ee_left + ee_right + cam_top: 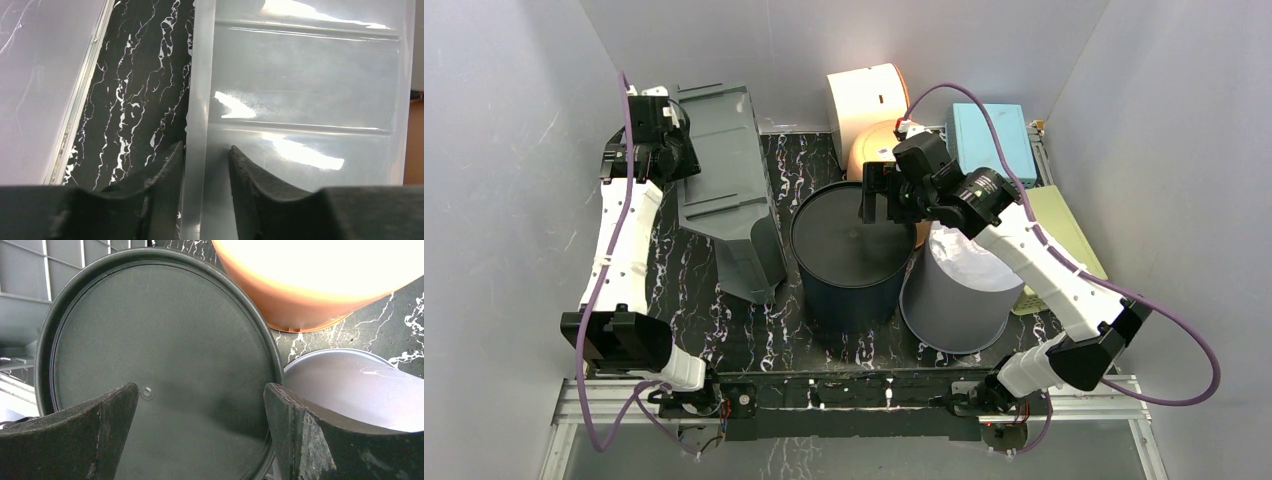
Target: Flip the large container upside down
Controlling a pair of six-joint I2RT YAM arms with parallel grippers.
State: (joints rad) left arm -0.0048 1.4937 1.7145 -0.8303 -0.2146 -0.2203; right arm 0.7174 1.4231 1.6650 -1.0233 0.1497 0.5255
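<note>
My left tool is narrowed onto a raised edge of the large container, one pad on each side of that lip and seemingly pinching it. I take the long grey bin for the task's thing, since it is the biggest thing here. It lies on its side on the tabletop, just left of the dark round tub and running away behind it. My right tool hangs wide apart and empty above the dark tub's flat top face, which looks like its base. An orange tub sits just behind the dark tub and a pale grey bucket leans close on its right. To do this step well, I would lift the pinched edge slowly and roll the bin about its long side away from the dark tub, since there is little room between them. A thin lip held by one tool may slip or twist, so I would bring the right tool over to steady the far wall before tipping further.
</note>
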